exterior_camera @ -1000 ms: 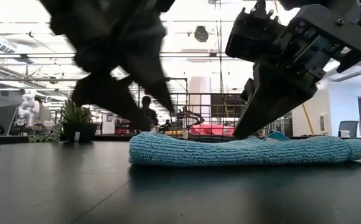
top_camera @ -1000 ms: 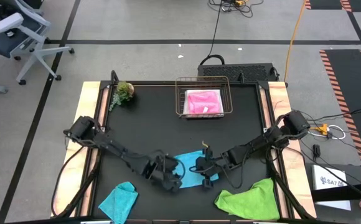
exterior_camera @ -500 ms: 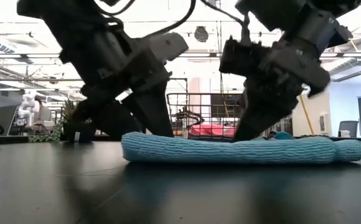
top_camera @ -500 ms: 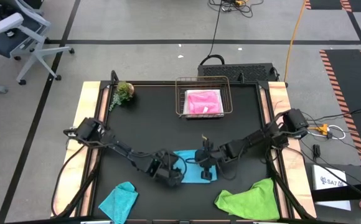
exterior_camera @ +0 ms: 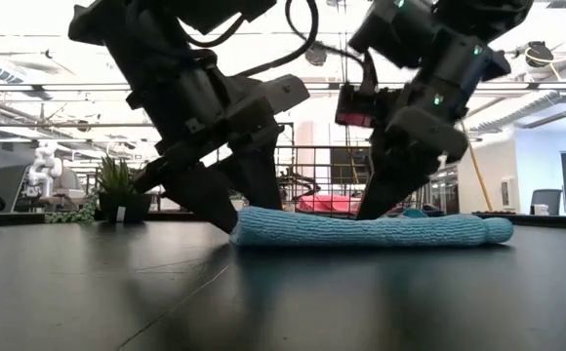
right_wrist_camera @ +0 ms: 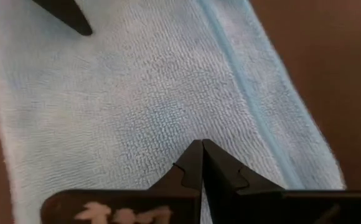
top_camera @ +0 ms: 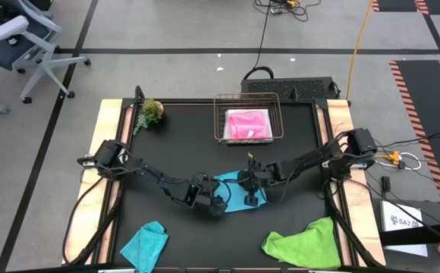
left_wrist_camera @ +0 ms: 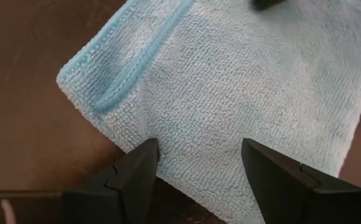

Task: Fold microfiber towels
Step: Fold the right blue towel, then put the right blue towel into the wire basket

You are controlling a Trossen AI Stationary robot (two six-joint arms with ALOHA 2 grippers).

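A folded sky-blue microfiber towel (top_camera: 235,193) lies flat on the black table top (top_camera: 174,144), roughly at the middle of the table's width and a little toward the near side, and both arms meet over it. The left gripper (top_camera: 214,206) comes in from the left and sits at the towel's near-left edge with its two dark fingers (left_wrist_camera: 140,171) spread wide apart, the tips resting on the soft blue pile without pinching any of it. The right gripper (top_camera: 252,199) reaches in from the right and presses down on the towel's right part; its fingers (right_wrist_camera: 200,163) are closed tight against each other, tips on the cloth, with nothing held between them. In the low view the towel (exterior_camera: 371,230) shows as a long, low, rounded roll on the table, with the left gripper (exterior_camera: 226,200) at its left end and the right gripper (exterior_camera: 385,195) set on its top. A folded hot-pink microfiber towel (top_camera: 247,123) rests inside a dark wire basket (top_camera: 221,121) at the far side of the table. A smaller teal microfiber towel (top_camera: 146,243) lies crumpled at the near-left corner, and a lime-green microfiber towel (top_camera: 303,243) lies rumpled at the near-right corner, both well apart from the grippers. A small green plant (top_camera: 151,112) stands at the far-left corner.
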